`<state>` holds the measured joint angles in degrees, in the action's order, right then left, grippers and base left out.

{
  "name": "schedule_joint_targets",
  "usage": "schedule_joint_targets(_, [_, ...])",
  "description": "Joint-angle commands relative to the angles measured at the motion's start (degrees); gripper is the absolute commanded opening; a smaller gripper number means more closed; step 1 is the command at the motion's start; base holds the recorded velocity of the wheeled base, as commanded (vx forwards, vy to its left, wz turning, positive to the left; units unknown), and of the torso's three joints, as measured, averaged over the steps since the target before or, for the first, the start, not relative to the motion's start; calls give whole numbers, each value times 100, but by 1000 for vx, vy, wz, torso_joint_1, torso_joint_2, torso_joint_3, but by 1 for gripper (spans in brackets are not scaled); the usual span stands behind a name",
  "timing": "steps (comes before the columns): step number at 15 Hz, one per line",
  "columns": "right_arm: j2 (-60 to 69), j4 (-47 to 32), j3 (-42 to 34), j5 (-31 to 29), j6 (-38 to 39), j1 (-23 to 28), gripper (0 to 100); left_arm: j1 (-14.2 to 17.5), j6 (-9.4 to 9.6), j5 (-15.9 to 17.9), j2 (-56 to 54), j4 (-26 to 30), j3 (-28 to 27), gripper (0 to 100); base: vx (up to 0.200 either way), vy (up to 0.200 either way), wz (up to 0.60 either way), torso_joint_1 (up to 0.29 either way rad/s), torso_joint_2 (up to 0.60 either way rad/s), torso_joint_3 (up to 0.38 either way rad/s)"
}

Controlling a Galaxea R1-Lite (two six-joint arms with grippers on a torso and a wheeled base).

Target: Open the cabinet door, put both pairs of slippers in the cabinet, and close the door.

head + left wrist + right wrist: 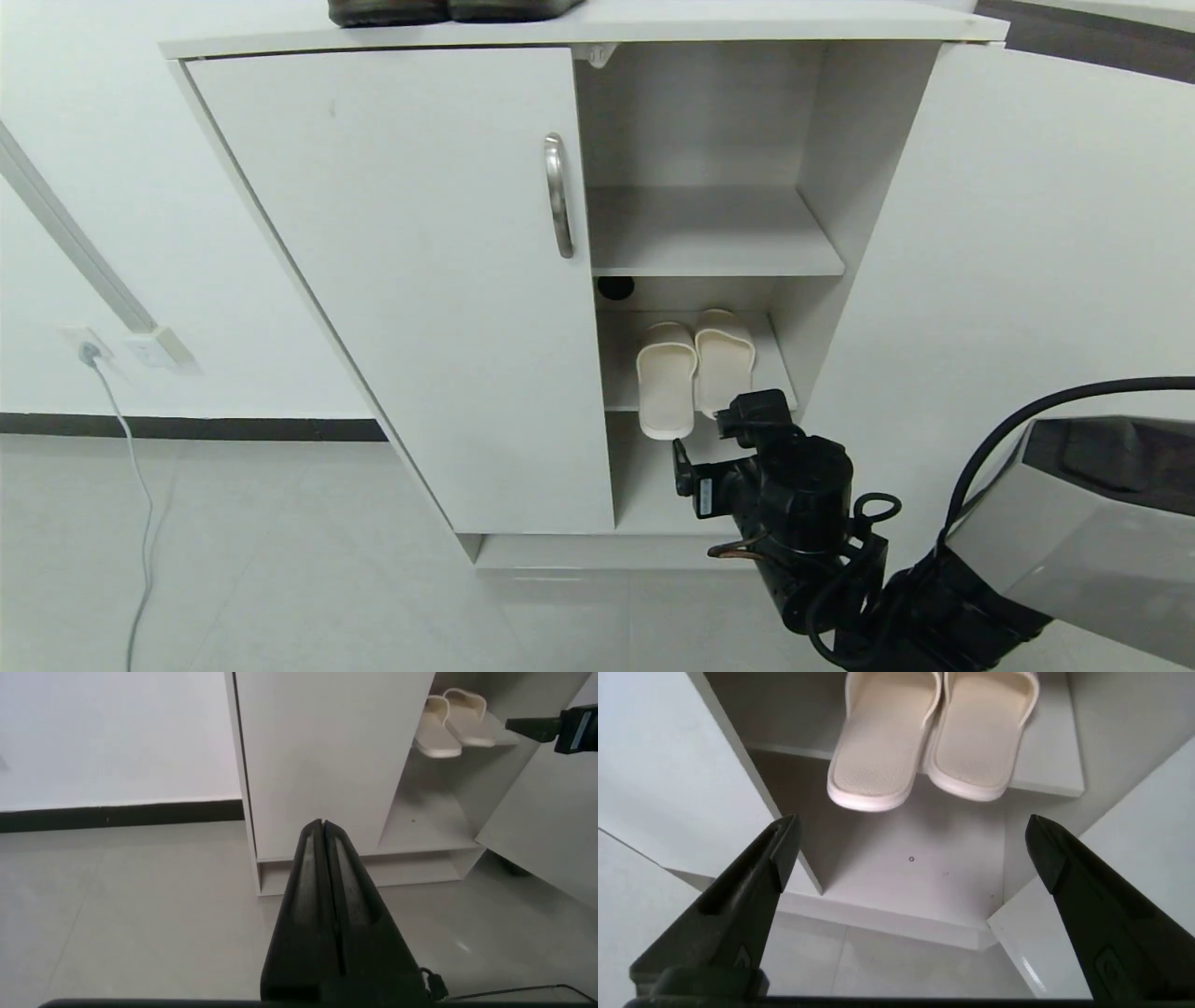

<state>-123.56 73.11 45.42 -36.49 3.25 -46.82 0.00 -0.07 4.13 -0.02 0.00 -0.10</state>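
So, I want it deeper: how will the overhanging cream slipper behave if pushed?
That overhanging cream slipper looks like light foam, so probably slides on the shelf. Flat sole: unlikely to roll. The touching neighbour slipper may shift too.

White cabinet (392,280) stands on grey tiled floor (280,579). Lower shelf (782,378) inside open right half carries cream slippers (695,369): pair side by side, touching, toes toward back, heels at front. Left slipper's heel overhangs shelf edge; right one sits further in. Bottom board (644,495) lies beneath. Cabinet top (747,23) carries dark footwear pair (448,9), side by side, partly cut by frame edge. Grey cable (145,560) trails across floor, left of cabinet.
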Motion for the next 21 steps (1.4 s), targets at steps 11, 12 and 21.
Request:
schedule_joint_targets(11, [-168, 2, 11, -16, 0, -2, 100, 0, 7, -9, 2, 0, 1, 0, 0, 0, 0, 1, 3, 128])
schedule_joint_targets(12, [-168, 2, 11, -16, 0, -2, 100, 0, 7, -18, 2, 0, 1, 0, 0, 0, 0, 0, 0, 0])
schedule_joint_targets(21, [-212, 46, 11, -16, 0, -2, 100, 0, -10, -18, 2, 0, 1, 0, 0, 22, 0, 0, 0, 0])
